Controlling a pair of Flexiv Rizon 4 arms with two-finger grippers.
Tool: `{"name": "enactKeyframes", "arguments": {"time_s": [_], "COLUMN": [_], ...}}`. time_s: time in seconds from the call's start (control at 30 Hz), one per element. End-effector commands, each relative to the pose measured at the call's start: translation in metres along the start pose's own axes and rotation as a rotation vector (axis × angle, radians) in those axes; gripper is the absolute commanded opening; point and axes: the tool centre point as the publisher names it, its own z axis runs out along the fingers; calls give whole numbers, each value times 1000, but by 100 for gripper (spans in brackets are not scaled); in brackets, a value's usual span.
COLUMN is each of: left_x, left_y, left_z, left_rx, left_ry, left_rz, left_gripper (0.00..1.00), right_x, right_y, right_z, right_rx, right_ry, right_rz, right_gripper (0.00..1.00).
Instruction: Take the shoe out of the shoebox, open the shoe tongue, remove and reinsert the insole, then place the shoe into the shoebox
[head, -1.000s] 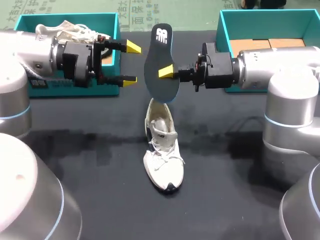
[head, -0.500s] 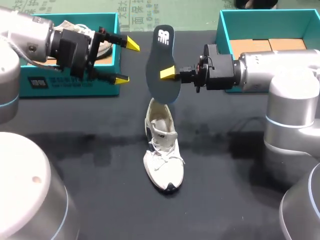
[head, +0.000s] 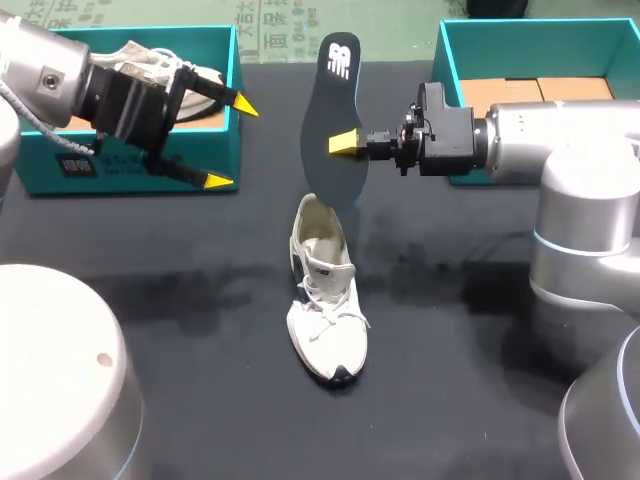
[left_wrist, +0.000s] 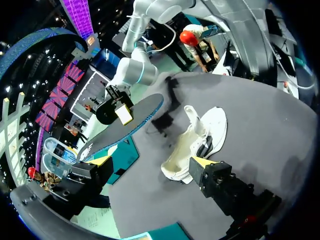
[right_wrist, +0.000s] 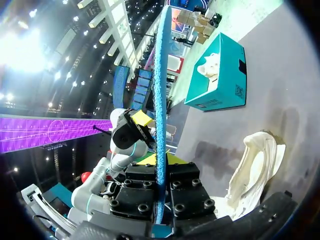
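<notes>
Insole (head: 335, 100) stands pinched in right hand (head: 342, 143) (apparently just above shoe (head: 325, 290)).

Left gripper (head: 230, 142) pulled back from the insole (head: 335, 95) toward its own side and now sits in front of the shoebox (head: 222, 60). It also tilted, with the fingers still spread wide. Right gripper (head: 341, 142) nudged the clamped insole slightly up and toward its own side.
</notes>
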Motion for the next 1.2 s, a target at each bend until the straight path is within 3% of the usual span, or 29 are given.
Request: {"name": "enactKeyframes", "arguments": {"time_s": [0.03,0.13,0.17,0.23,0.3,0.37,0.4,0.67,0.7,0.73,1.07,1.13,1.2], "left_x": [-6,-6,-7,-2,4,12,15,37,40,43,43,51,61], "left_y": [-5,-5,-2,3,5,5,7,14,15,18,18,29,41], "left_z": [-1,-1,12,21,26,28,29,30,32,35,35,52,58], "left_rx": [-117,-117,-179,-132,-215,-249,-281,-321,-367,-477,-477,-420,-415], "left_ry": [197,197,224,242,263,282,284,307,325,336,336,357,332], "left_rz": [-318,-318,-418,-536,-623,-654,-678,-864,-883,-905,-905,-910,-908], "left_gripper": [100,100,100,100,100,100,100,100,100,100,100,100,100], "right_x": [0,0,0,-4,-13,-16,-18,-27,-32,-32,-32,-32,-43], "right_y": [0,0,0,0,0,0,1,1,0,0,0,0,0], "right_z": [1,1,1,3,4,4,4,9,10,10,10,10,8], "right_rx": [1,1,1,-8,-40,-54,-67,-71,-47,-47,-47,-47,-89], "right_ry": [-5,-5,-5,-13,-21,16,-17,-28,-33,-33,-33,-33,24], "right_rz": [1,1,1,-35,-56,-83,-100,-185,-175,-175,-175,-175,-191], "right_gripper": [0,0,0,0,0,0,0,0,0,0,0,0,0]}}
